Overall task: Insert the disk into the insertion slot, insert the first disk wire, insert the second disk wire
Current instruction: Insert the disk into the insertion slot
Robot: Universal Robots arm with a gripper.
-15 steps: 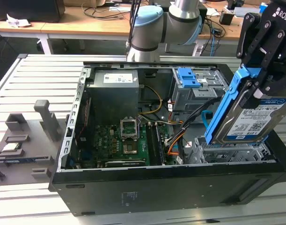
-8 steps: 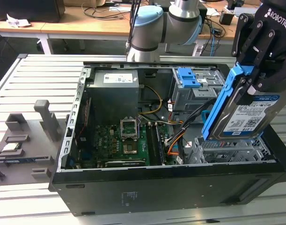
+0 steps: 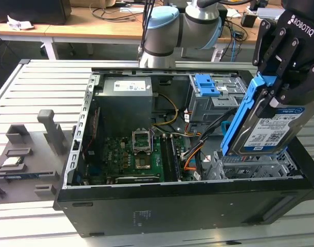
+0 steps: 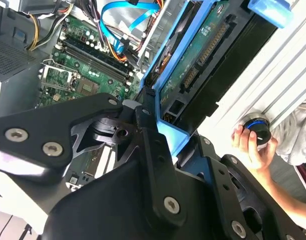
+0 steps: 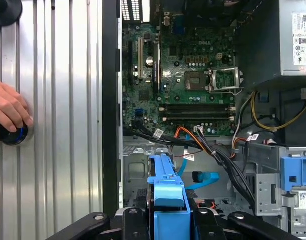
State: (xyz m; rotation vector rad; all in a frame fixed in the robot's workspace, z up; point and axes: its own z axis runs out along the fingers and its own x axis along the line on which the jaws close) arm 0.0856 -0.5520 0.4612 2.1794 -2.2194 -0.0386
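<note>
The arm [image 3: 169, 25] is made of rounded silver-grey joint housings closed with pale blue end caps [image 3: 164, 18]. The claw [image 3: 282, 90] is matt black, with white lettering printed on its body and angular, hinged finger links [image 3: 272, 49]. In the second wrist view those links are flat black bars with bevelled edges, joined at round pivots and fastened with silver screws [image 4: 165, 205]. A broad black plate [image 4: 67, 135] carries two more bright screw heads. In the first wrist view, small silver screw heads [image 5: 95, 217] dot the black links.
</note>
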